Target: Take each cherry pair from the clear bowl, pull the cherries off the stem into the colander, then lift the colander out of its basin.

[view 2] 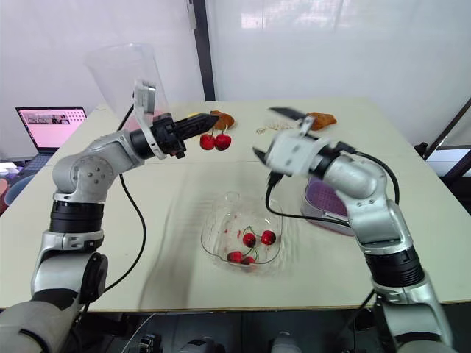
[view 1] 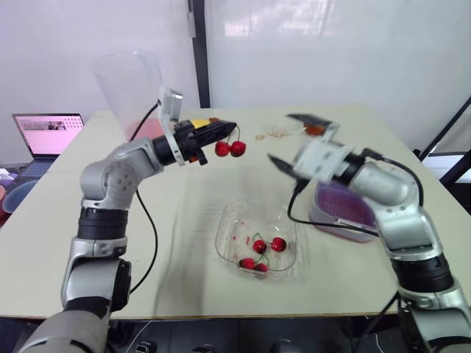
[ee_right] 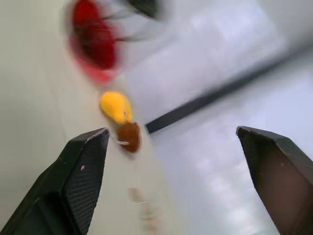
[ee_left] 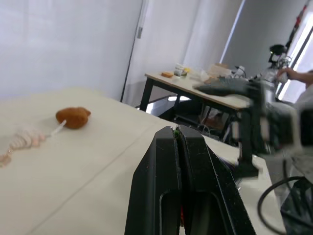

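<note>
My left gripper is raised over the table's back middle, shut on the stem of a cherry pair whose two red cherries hang below the fingertips. In the left wrist view its fingers are pressed together. My right gripper hovers just right of the hanging cherries, open and empty; the right wrist view shows the cherry pair blurred ahead of it. The clear bowl at the front middle holds several more cherries. The purple colander sits in its basin under my right forearm.
A tall clear container and a laptop stand at the back left. A yellow object, a brown object and a pale string of small pieces lie at the table's back. A black cable runs beside the basin.
</note>
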Robot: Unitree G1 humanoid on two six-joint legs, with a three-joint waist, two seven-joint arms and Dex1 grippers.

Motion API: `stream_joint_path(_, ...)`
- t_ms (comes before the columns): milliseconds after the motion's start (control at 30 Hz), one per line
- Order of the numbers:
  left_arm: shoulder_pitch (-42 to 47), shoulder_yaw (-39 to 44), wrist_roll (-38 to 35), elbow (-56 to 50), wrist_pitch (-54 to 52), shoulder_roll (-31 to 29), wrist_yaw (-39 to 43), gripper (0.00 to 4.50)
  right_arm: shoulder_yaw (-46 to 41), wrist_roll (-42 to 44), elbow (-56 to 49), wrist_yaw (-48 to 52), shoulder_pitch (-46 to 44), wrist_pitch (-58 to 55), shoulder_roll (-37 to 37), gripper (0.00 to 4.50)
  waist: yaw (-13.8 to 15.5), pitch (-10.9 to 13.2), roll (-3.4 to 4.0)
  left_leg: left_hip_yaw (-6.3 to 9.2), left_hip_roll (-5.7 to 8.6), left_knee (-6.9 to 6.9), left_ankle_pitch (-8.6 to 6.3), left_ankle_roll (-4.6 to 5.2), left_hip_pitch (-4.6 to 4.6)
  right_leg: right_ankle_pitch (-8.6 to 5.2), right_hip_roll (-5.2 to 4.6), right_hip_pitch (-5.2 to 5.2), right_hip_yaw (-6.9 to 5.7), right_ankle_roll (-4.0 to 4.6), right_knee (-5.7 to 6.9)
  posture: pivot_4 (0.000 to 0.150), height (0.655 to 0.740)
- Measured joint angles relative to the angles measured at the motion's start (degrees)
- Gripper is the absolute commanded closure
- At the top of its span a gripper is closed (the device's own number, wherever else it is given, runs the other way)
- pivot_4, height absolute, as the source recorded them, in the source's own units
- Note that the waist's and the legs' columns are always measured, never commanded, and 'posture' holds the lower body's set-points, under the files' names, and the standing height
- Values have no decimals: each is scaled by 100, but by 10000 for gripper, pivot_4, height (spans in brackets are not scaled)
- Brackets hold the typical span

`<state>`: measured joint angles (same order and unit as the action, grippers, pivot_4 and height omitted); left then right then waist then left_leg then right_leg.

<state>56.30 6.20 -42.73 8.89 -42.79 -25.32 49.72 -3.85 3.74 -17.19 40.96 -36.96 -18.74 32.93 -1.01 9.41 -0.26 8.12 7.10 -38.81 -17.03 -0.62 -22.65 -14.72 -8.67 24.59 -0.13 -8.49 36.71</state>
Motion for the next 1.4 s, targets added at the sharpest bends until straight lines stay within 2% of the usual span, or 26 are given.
stream_joint_path(67,29,-10,-6,-19,-43,-25,119,45000,-651,1496,-191,-15,-68,-1735,-391,372,-1,0,0,5,-1,0,0,0,0,0,-1,-3,-1,1,17,1500,7400)
stream_joint_path(167,28,-114,-15,-154,-73,-34,288,45000,-1123,2799,-442,-189,-172,-3080,-565,372,6,1,2,7,1,0,0,0,0,0,-3,0,0,1,22,1500,7400)
stream_joint_path(233,28,-173,3,-250,-66,-34,367,45000,-1087,3152,-725,-308,-195,-3466,-560,372,9,1,2,6,2,0,-1,0,0,0,-3,1,0,1,22,1500,7400)
stream_joint_path(333,25,-272,-2,-345,-73,10,435,45000,-1046,3681,-851,-758,-328,-4052,-923,372,3,1,2,5,2,-2,0,0,1,0,-4,1,1,1,27,1500,7400)
stream_joint_path(567,25,-305,-23,-372,-80,54,502,45000,-964,4182,-684,-1506,-511,-4558,-1322,372,11,1,2,5,5,-4,0,1,0,0,-6,4,2,1,31,1500,7400)
stream_joint_path(667,25,-305,-25,-408,-82,55,498,45000,-943,4319,-619,-1656,-518,-4628,-1334,9078,1,1,2,4,5,-4,0,0,0,0,-6,4,2,1,31,1500,7400)
stream_joint_path(800,23,-304,-32,-478,-93,63,469,45000,-902,4502,-609,-1797,-528,-4698,-1342,29413,-6,0,2,5,5,-4,0,0,0,0,-6,5,2,1,32,1500,7400)
stream_joint_path(833,21,-304,-32,-483,-103,64,459,45000,-881,4523,-609,-1813,-528,-4704,-1341,33275,-5,0,2,4,5,-4,0,0,0,0,-6,5,2,1,32,1500,7400)
stream_joint_path(1400,-33,-296,-30,-499,-156,65,382,45000,-790,5217,-605,-1995,-401,-4929,-1013,33275,-3,1,2,4,5,-4,0,1,0,0,-6,5,2,1,32,1500,7400)
